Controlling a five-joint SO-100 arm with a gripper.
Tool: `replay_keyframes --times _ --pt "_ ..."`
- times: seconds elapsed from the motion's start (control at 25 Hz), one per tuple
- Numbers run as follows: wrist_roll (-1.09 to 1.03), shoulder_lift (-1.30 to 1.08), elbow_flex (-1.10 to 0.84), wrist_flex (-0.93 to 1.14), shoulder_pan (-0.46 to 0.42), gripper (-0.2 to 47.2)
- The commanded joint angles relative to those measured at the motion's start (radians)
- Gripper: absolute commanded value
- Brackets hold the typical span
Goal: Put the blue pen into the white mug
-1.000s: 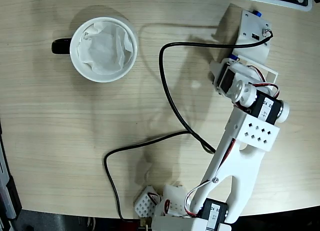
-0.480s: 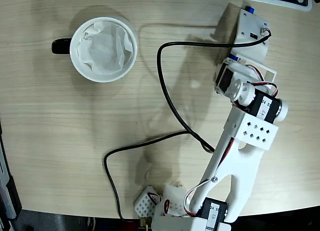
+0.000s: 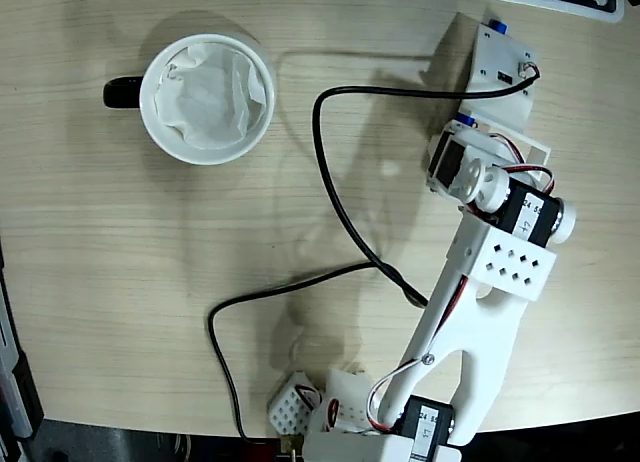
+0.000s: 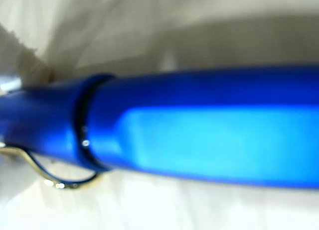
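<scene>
Blue, metallic, glossy: the blue pen (image 4: 199, 135), which fills the wrist view from edge to edge, blurred by nearness. A dark ring is seen round its barrel, and a silver wire clip (image 4: 55, 177) curls below it at the left. In the fixed view only a blue end (image 3: 496, 25) is shown, peeping from under the top edge of the white wrist housing at the upper right of the wooden table (image 3: 120, 242). A second blue speck is seen at the housing's lower left.

Change noted: over the last second the housing has shifted slightly to the left, and the blue end has moved with it. This is judged to be a settling over the pen or a first carrying of it. The carry to the mug is barely begun, if at all.

Gripper (image 3: 497, 60): its fingers are absent from the wrist view. They are pressed on the pen.

White mug (image 3: 207, 98): upright at the upper left, black handle to its left, lined with crumpled paper, well apart from the pen. No pen is held in it.

Black cable (image 3: 330, 172): looped across the table between mug and arm.
</scene>
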Motion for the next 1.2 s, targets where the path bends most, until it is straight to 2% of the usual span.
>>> replay_keyframes --times 0.0,0.36,0.72,0.92,1.16 --pt "0.031 0.135 -0.015 0.051 -0.014 0.1" --pt "0.123 0.275 -0.009 0.153 -0.071 0.1" --pt "0.249 0.5 0.173 0.195 -0.13 0.1" --pt "0.411 0.624 0.261 0.19 -0.192 0.1" --pt "0.729 0.715 0.275 0.144 -0.282 0.1"
